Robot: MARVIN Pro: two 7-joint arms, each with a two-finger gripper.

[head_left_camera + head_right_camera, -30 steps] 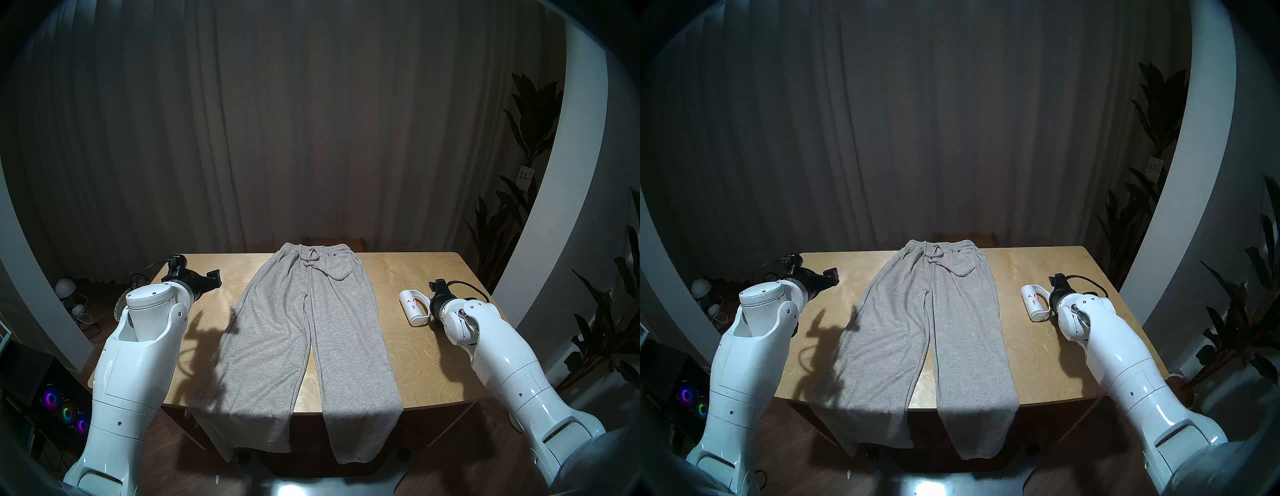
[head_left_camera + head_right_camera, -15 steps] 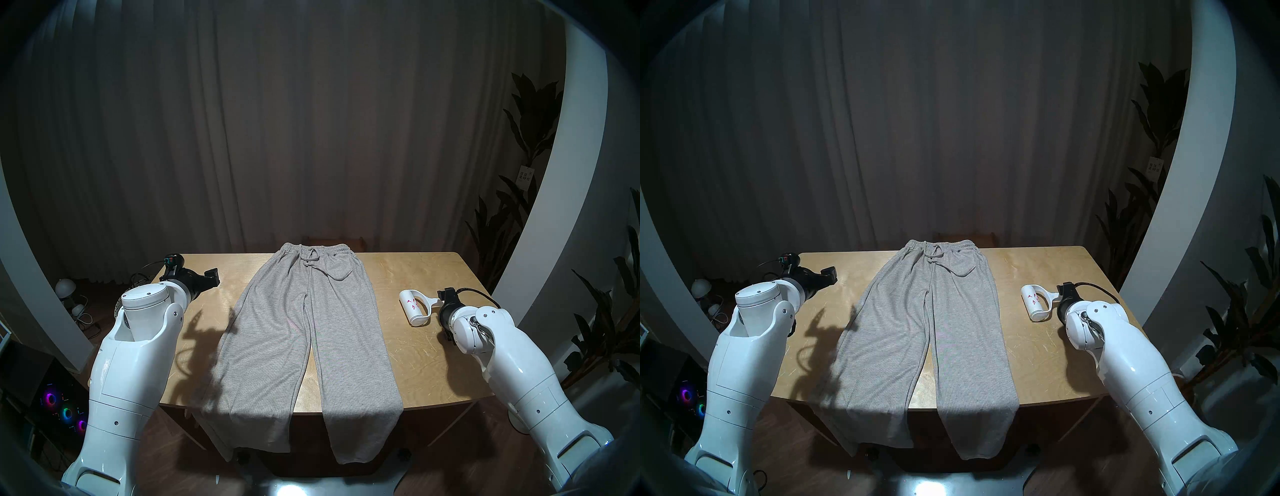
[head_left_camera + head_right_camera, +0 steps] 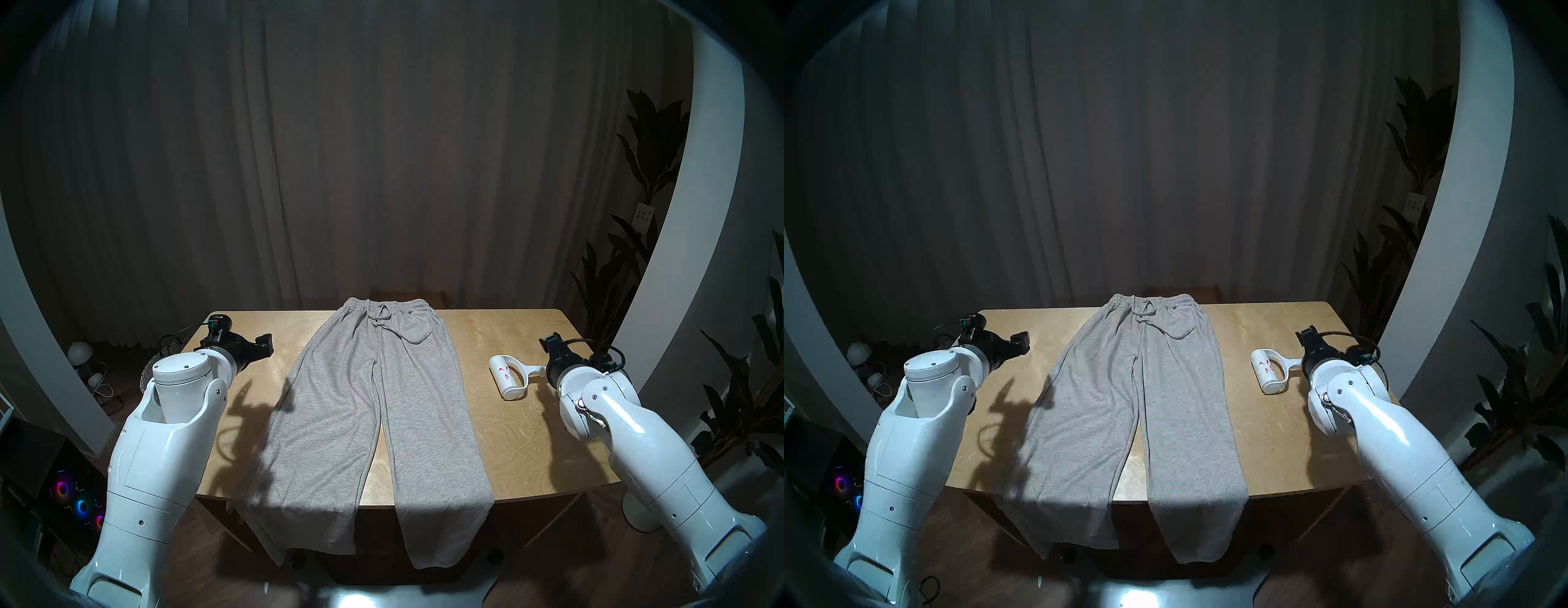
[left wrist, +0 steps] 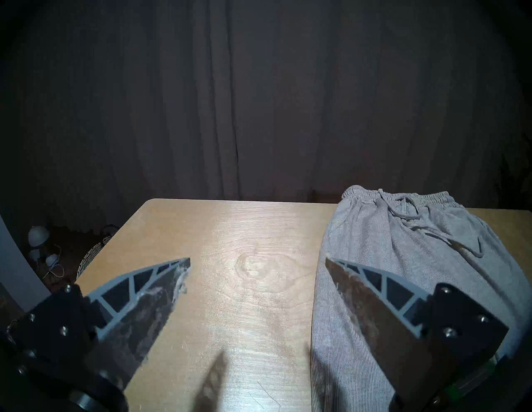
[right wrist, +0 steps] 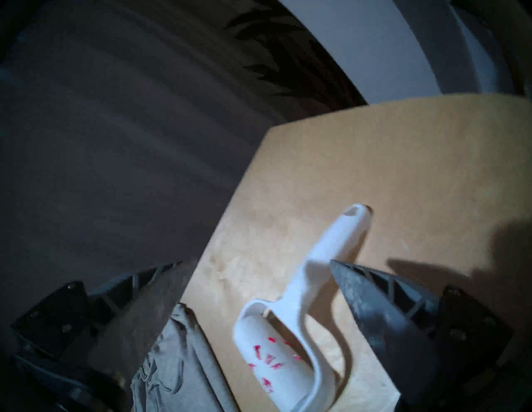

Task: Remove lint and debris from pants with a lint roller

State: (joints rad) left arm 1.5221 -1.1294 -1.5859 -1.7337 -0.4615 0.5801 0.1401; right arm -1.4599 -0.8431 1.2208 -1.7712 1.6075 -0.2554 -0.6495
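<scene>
The grey pants (image 3: 373, 403) lie flat down the middle of the wooden table (image 3: 530, 446), waistband at the far edge, leg ends hanging over the near edge. The white lint roller (image 3: 507, 378) lies on the table to their right, held by nothing. Red-pink marks show on its cylinder. My right gripper (image 3: 553, 342) hovers open just right of the handle's tip (image 5: 354, 215); the right wrist view is blurred. My left gripper (image 4: 257, 259) is open and empty over bare table left of the pants (image 4: 403, 259).
Tall plants (image 3: 636, 254) and a white pillar (image 3: 662, 297) stand beyond the table's right edge. A woven basket (image 4: 92, 253) and small lamps (image 3: 80, 352) sit on the floor at the left. A dark curtain hangs behind.
My right gripper opened off the roller's handle, drew back to the right and rose, with the wrist turning. The roller stayed on the table. The left arm shifted only slightly.
</scene>
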